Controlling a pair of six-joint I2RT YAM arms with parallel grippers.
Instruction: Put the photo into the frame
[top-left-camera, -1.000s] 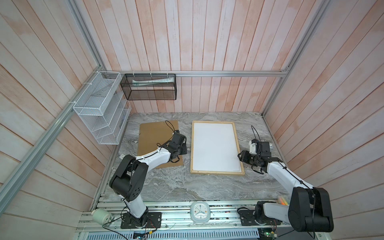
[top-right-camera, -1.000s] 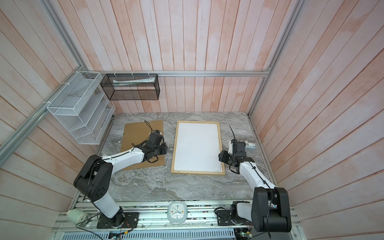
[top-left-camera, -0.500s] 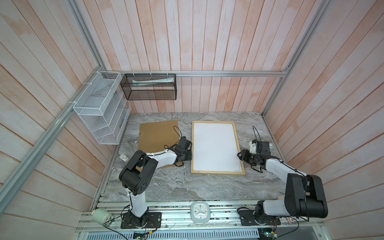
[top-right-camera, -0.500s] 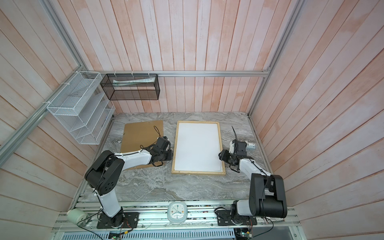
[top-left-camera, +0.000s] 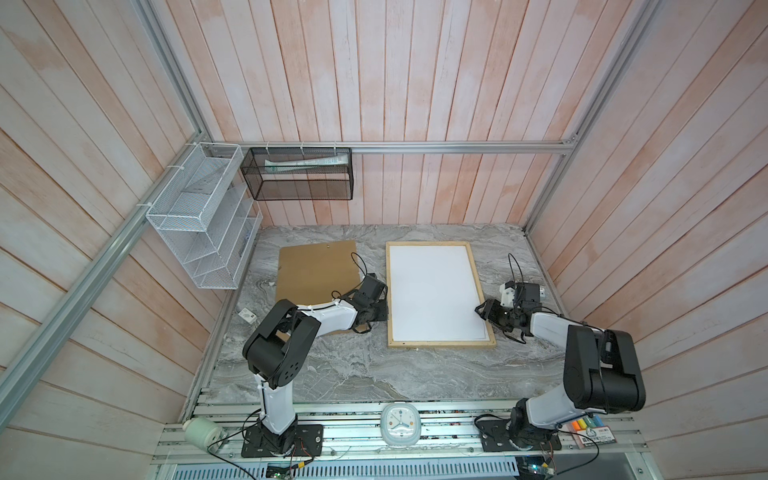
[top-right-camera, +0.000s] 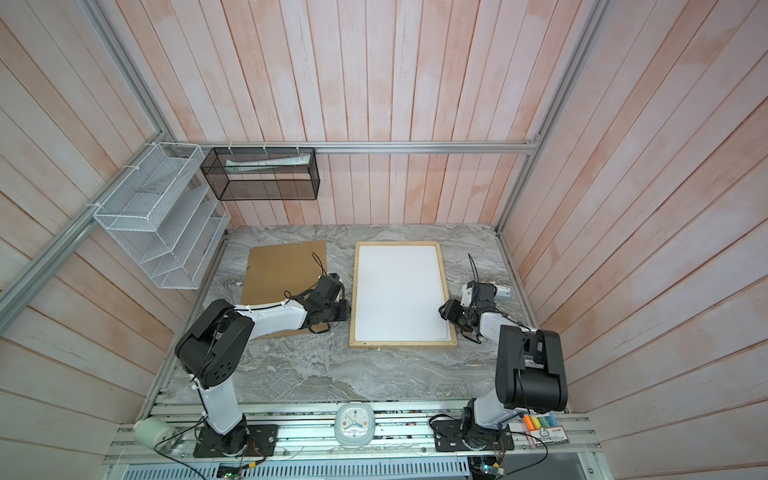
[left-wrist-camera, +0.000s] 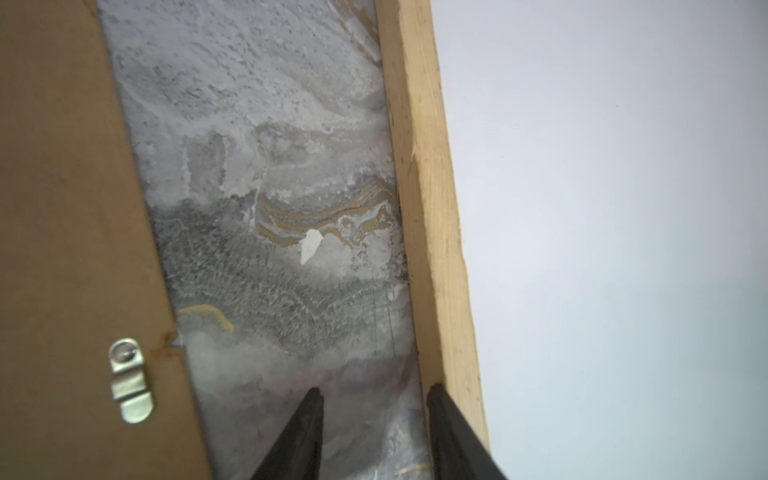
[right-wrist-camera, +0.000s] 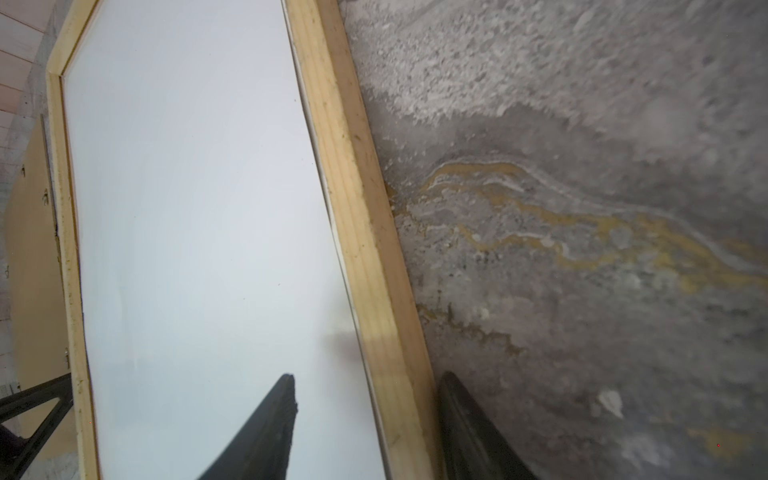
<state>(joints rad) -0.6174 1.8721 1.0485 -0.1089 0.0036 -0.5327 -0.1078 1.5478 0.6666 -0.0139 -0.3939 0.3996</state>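
The frame (top-left-camera: 440, 344) (top-right-camera: 402, 344) of pale wood lies flat on the marble table. A plain white sheet (top-left-camera: 434, 291) (top-right-camera: 399, 291) fills its opening; no printed face of the photo shows. My left gripper (top-left-camera: 384, 311) (top-right-camera: 347, 309) is open and low at the frame's left long strip (left-wrist-camera: 428, 208), one finger against its outer edge and the other over bare marble, as the left wrist view shows around the gripper (left-wrist-camera: 375, 390). My right gripper (top-left-camera: 482, 309) (top-right-camera: 444, 311) (right-wrist-camera: 366, 376) is open astride the right strip (right-wrist-camera: 361, 232), one finger over the white sheet (right-wrist-camera: 199, 208) and one outside.
A brown backing board (top-left-camera: 316, 274) (top-right-camera: 282, 274) with a metal hanger clip (left-wrist-camera: 131, 380) lies left of the frame, partly under my left arm. A white wire rack (top-left-camera: 199, 216) and a black mesh basket (top-left-camera: 299, 174) hang on the walls. A clock (top-left-camera: 401, 430) sits on the front rail.
My left gripper has moved off the backing board, right and down, to the frame's left strip. Both arms' elbows have moved away from the front rail; the right gripper has stayed at the right strip.
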